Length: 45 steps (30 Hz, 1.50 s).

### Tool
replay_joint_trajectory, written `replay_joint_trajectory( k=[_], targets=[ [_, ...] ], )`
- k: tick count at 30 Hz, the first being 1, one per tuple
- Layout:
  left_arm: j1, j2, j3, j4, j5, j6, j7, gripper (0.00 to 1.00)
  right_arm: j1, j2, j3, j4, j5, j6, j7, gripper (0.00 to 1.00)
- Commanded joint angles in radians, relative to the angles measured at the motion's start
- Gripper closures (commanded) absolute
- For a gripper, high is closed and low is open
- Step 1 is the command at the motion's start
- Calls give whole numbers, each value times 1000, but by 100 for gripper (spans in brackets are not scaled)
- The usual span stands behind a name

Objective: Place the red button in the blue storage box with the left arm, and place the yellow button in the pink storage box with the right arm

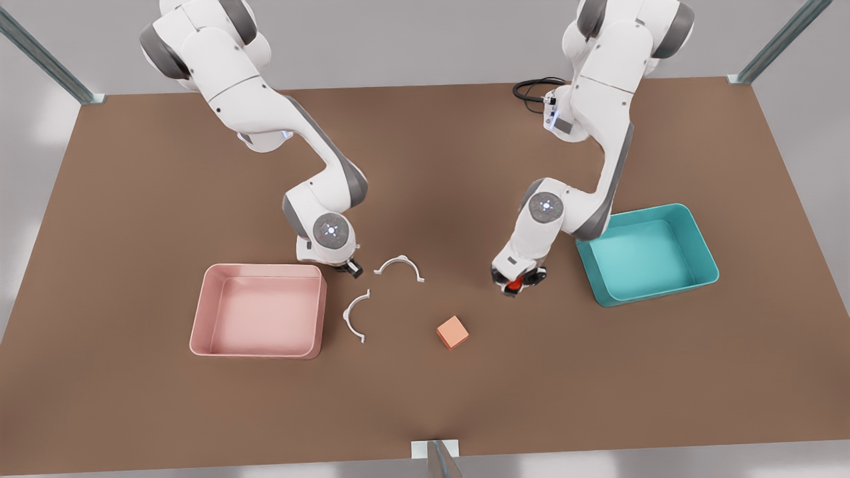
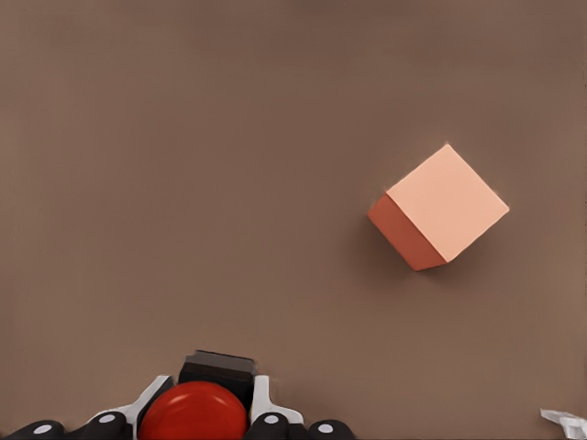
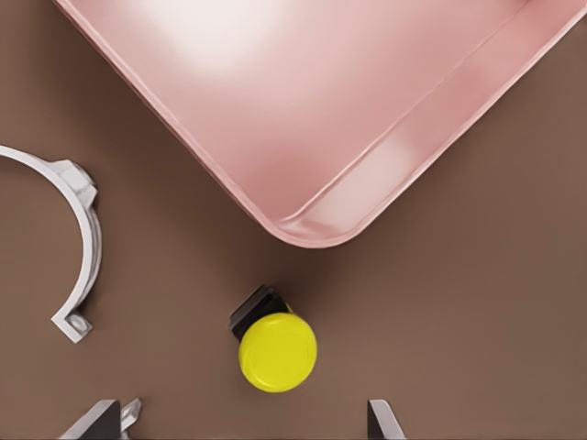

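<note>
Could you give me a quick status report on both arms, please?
Left gripper shut on red button, near blue storage box. Right gripper open over yellow button, beside pink storage box. Nothing blocking.

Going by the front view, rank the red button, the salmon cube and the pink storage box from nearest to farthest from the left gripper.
1. red button: between the left gripper's fingers.
2. salmon cube: toward the front view's left, nearer the camera.
3. pink storage box: far across on the front view's left.
</note>
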Motion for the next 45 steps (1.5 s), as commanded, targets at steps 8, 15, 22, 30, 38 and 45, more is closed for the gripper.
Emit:
replay_joint_trajectory(
  k=[8,15,22,30,38,45],
  targets=[
    [437,-201,1,-87,-156,-433,942,57,-10,-14,0,-147,-33,292,98,0],
    [475,-86,3,-120,-188,-418,1018,0,-15,-1,-1,-226,-67,456,89,0],
    [408,-112,-2,199,-185,-738,755,0,-33,6,-1,-295,-102,565,89,13],
    [354,-134,-5,531,-144,-924,415,0,-24,19,-1,-324,-119,622,92,25],
    [365,-287,6,470,-111,-1042,405,0,-30,19,-1,-328,-148,622,91,40],
    [360,-266,5,490,-110,-1034,413,0,-32,-17,-1,-318,-149,605,40,48]
  ],
)
